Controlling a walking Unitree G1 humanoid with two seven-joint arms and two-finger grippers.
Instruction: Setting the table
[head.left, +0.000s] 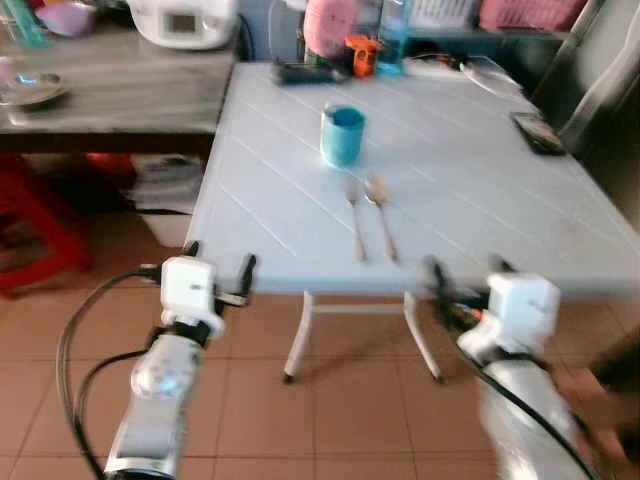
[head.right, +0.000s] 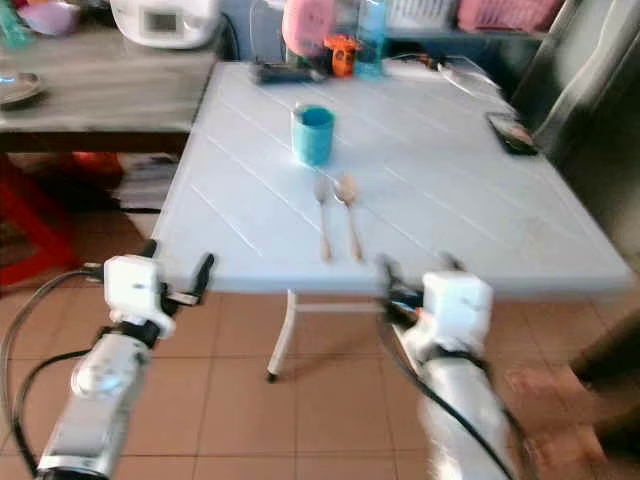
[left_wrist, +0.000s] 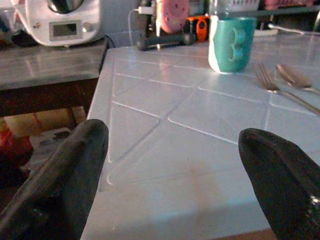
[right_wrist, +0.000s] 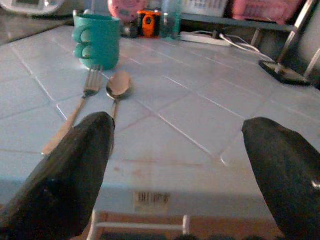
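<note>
Teal mug (head.left: 342, 134) on the pale blue table (head.left: 480, 190), fork (head.left: 354, 218) and spoon (head.left: 380, 212) side by side just nearer than the mug, left gripper (head.left: 218, 268) and right gripper (head.left: 468, 272) both at the table's near edge, fingers spread, grasping nothing

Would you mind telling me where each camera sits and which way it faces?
Left eye: on the head, looking down at the table; both silver arms show.
Right eye: beside it, same scene.
Left wrist: on the left arm, looking along two open fingers toward the teal mug.
Right wrist: on the right arm, open fingers framing bare table, fork and spoon off to the left.
Shared: mug, fork, spoon.
</note>
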